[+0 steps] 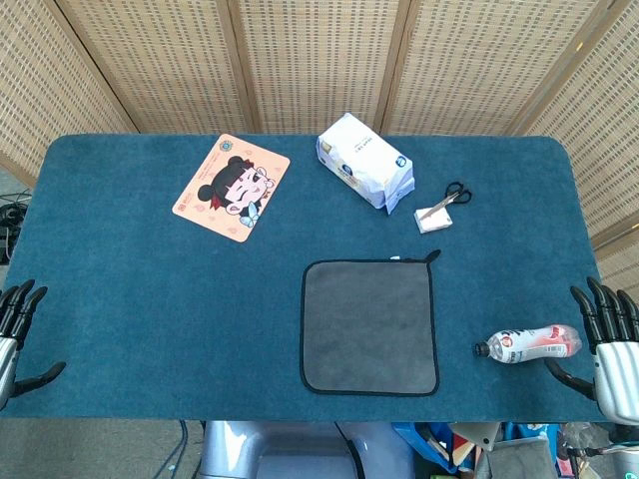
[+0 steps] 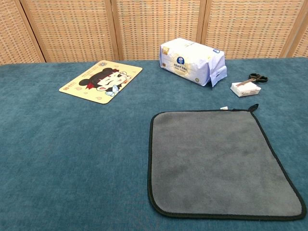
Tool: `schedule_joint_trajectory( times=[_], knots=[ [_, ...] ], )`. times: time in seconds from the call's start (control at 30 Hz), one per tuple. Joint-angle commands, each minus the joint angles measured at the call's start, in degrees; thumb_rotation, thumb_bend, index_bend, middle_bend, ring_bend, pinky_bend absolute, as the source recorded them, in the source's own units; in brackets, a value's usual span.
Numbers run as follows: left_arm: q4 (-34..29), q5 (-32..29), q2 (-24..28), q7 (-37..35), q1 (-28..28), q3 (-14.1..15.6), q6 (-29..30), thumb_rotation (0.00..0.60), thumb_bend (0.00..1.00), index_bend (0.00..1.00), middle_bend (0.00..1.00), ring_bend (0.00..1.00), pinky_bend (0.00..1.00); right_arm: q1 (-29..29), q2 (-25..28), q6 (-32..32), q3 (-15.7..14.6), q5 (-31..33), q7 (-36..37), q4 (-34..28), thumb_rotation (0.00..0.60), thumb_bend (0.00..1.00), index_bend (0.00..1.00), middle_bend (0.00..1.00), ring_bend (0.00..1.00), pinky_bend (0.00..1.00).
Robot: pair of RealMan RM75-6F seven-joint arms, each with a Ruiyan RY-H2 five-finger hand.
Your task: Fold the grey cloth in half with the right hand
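Right hand (image 1: 611,344) hovers with fingers spread, holding nothing, apart from the flat grey cloth (image 1: 369,326).

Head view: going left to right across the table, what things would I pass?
Left hand → cartoon mat → grey cloth → scissors → bottle → right hand.
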Motion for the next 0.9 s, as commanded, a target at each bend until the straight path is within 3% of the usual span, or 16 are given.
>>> schedule_joint_trajectory(
  times=[0.03,0.27,0.43,0.53,0.7,0.9],
  knots=[
    [0.07,-0.19,-0.08,0.06,-0.05,-0.09,-0.11,0.600,0.15,0.00,0.00,0.00,0.00,0.08,-0.03,-0.24,-0.01,0.10,-0.07,0.04,0.600,0.06,0.00,0.00,0.00,0.00],
    [0.18,-1.00,-0.40,0.48,-0.31,-0.53,-0.55,0.600,0.15,0.00,0.00,0.00,0.00,1.21,-0.47,-2.73,-0.28,0.38,-0.27,0.32,0.600,0.06,0.01,0.00,0.00,0.00],
    [0.29,-1.62,-0.49,0.27,-0.50,-1.07,-0.58,0.600,0.15,0.00,0.00,0.00,0.00,6.41,0.16,-10.36,0.09,-0.92,0.08,-0.08,0.600,0.09,0.08,0.00,0.00,0.00],
    [0.36,-2.17,-0.77,0.73,-0.71,-1.47,-0.75,0.600,0.15,0.00,0.00,0.00,0.00,12.33,0.72,-18.43,2.92,1.85,0.32,-1.16,0.600,0.20,0.16,0.00,0.00,0.00],
    [0.53,-3.66,-1.24,1.92,-1.01,-2.08,-1.39,0.600,0.15,0.00,0.00,0.00,0.00,22.29,-3.89,-29.41,7.97,6.54,1.52,3.71,0.600,0.30,0.26,0.00,0.00,0.00],
    [0.78,-5.85,-1.91,3.65,-1.77,-3.02,-2.74,0.600,0.15,0.00,0.00,0.00,0.00,31.82,-8.97,-42.51,12.00,18.46,-7.40,7.77,0.600,0.39,0.29,0.00,0.00,0.00]
  ],
)
